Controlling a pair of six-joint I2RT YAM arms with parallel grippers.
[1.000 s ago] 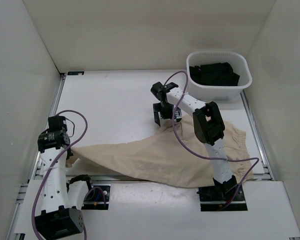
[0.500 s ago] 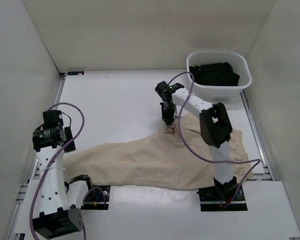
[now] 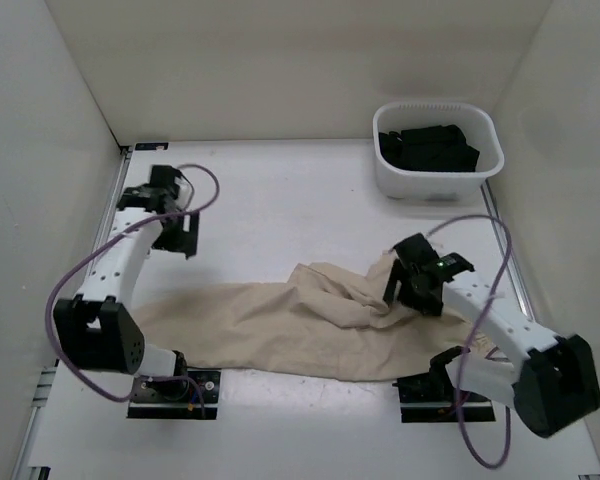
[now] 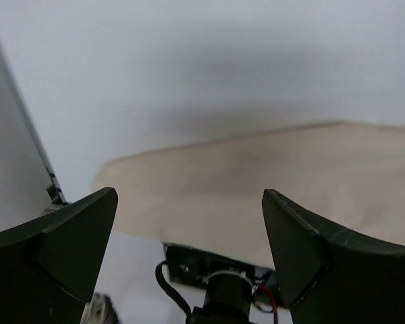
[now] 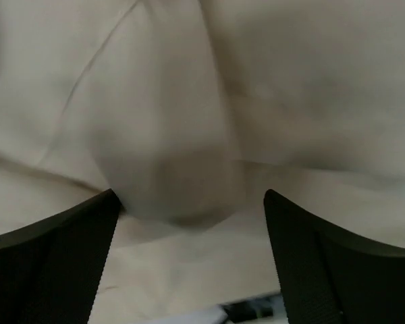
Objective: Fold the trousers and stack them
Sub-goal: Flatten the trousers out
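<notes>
Right wrist view: trousers point(image 5: 189, 101) lie just beyond the spread jaws

Plain light beige trousers point(image 3: 280, 322) on white tabletop point(image 3: 265, 200), black garments point(image 3: 427, 148) in white basket point(image 3: 392, 178), purple cables point(image 3: 208, 182) trailing.

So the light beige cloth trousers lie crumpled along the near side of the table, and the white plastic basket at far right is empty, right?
Not empty: the white plastic basket holds black garments, as the top external view shows. The light beige cloth trousers do lie crumpled along the near side of the table.
</notes>
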